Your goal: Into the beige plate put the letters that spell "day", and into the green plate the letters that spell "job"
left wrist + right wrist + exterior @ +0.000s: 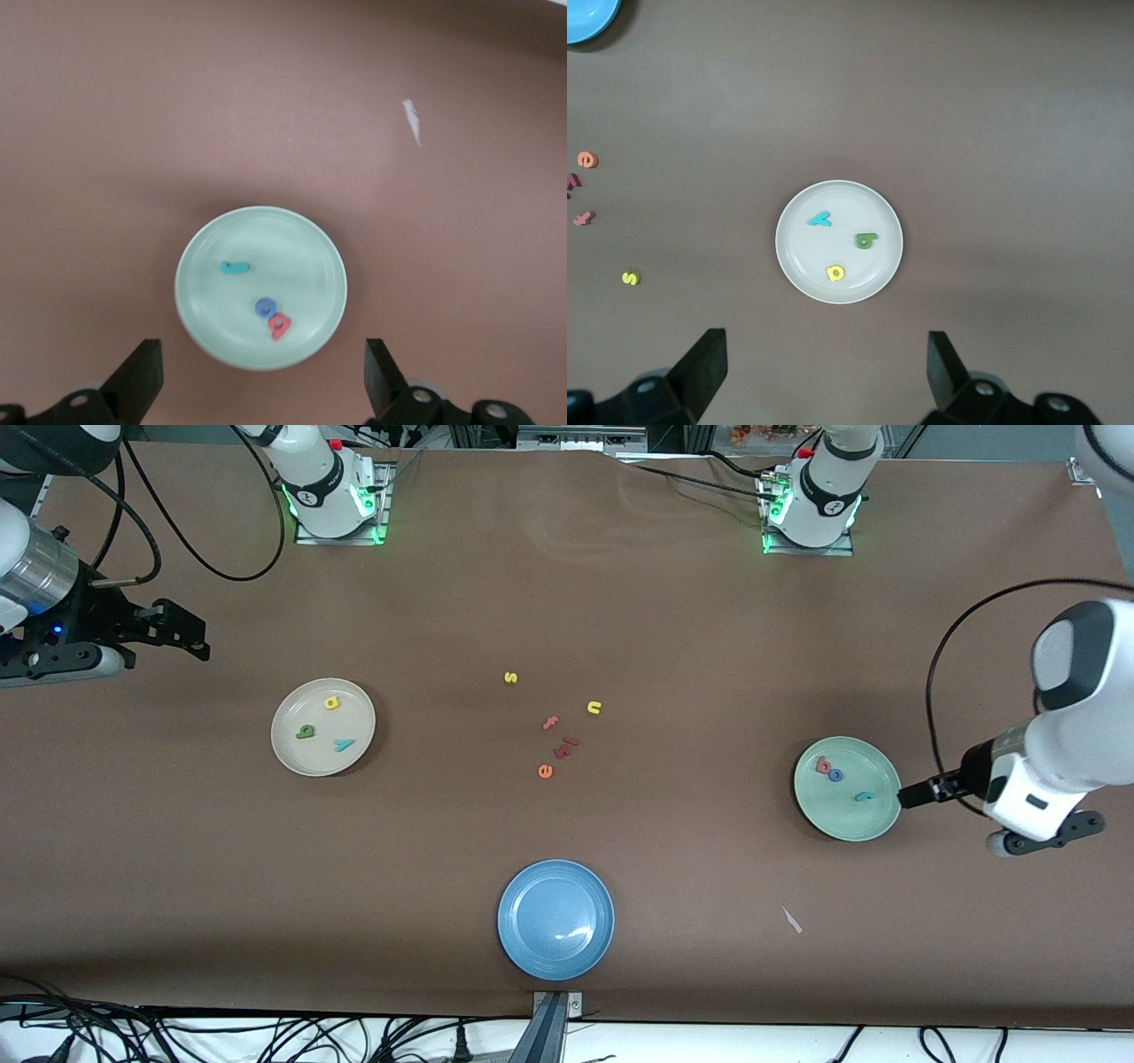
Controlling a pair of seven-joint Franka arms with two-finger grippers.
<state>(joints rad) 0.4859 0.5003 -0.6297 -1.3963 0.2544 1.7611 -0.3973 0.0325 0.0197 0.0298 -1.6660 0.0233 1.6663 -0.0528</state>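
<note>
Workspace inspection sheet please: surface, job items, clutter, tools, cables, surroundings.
Surface: brown table, white scrap on it.
Job items: d, a, y in beige plate; j, o, b in green plate.
Clutter: blue plate; loose letters mid-table, including yellow s, orange e.
Tools: left tool open above green plate; right tool open above beige plate.
Cables: black cable loops by left arm.
Surroundings: two more robot arms at the far table edge.

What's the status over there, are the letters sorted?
Left gripper and right gripper open, empty. Green d, yellow a, teal y in beige plate; j, o, b in green plate. Nothing obstructing.
</note>
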